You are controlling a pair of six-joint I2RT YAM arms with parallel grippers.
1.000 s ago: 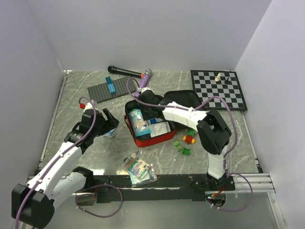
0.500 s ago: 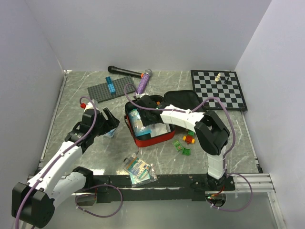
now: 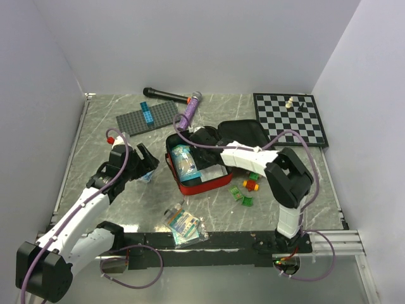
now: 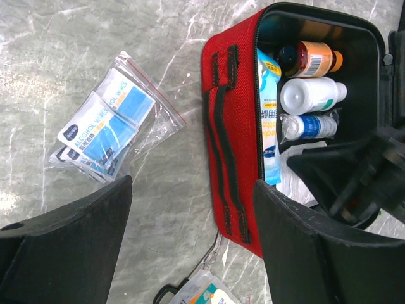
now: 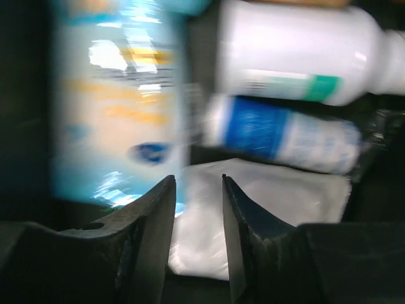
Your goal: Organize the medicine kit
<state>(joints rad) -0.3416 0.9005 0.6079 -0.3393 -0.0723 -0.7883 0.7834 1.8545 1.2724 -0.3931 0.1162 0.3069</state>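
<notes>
The medicine kit (image 3: 197, 179) lies open mid-table, a red fabric case (image 4: 231, 126) with black lining. It holds an orange bottle (image 4: 313, 58), a white bottle (image 5: 297, 57), a blue-labelled bottle (image 5: 278, 133) and a blue packet (image 5: 120, 107). My right gripper (image 5: 197, 190) reaches into the case (image 3: 202, 138), its jaws a little apart, open over a white packet (image 5: 266, 190) with nothing clamped. To the left of the case, above the table, my left gripper (image 4: 190, 240) hangs wide open and empty (image 3: 144, 163). A bag of alcohol wipes (image 4: 107, 130) lies just beside it.
A grey studded baseplate (image 3: 147, 117), a black microphone (image 3: 166, 94) and a purple item (image 3: 188, 111) lie at the back. A chessboard (image 3: 291, 117) sits back right. Small coloured bricks (image 3: 248, 187) lie right of the case, and a plastic packet (image 3: 183, 225) is near the front edge.
The right gripper has shifted slightly right and nearer inside the case, and its jaws have parted a little. The left arm has stayed still.
</notes>
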